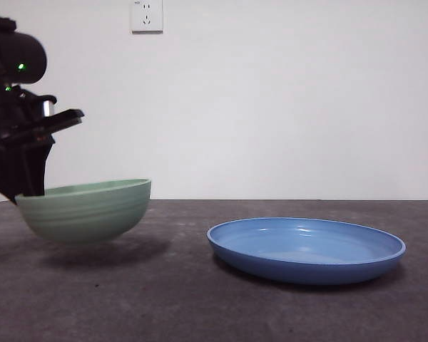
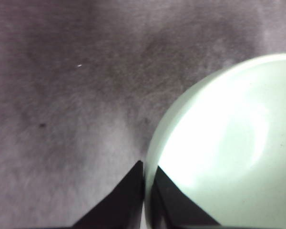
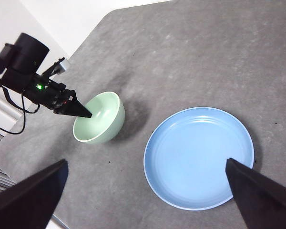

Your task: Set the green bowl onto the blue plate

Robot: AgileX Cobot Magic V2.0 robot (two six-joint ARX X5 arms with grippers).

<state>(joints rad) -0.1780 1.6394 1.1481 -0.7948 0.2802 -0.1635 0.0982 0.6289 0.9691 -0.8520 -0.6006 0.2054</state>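
Front view: left gripper [image 1: 30, 187] entering from the left edge, dark and large, clamped on the near-left rim of the green bowl [image 1: 85, 210]. Bowl tilted slightly and lifted clear of the grey table [image 1: 171, 299], its shadow lying on the surface beneath. Blue plate [image 1: 306, 249] flat on the table to the bowl's right, apart from it. Wall socket [image 1: 147, 15] high on the white wall behind.

Left wrist view: two black jaws drawn nearly together, pinching the bowl's pale rim [image 2: 150, 157], one jaw inside the bowl, one outside. Table below, blurred.

Right wrist view: right gripper [image 3: 148, 200] high above the table, jaws spread wide, touching and holding nothing. Blue plate [image 3: 199, 157] between the jaw tips far below; green bowl [image 3: 99, 118] beside it, gripped at the rim by the left gripper [image 3: 81, 111].
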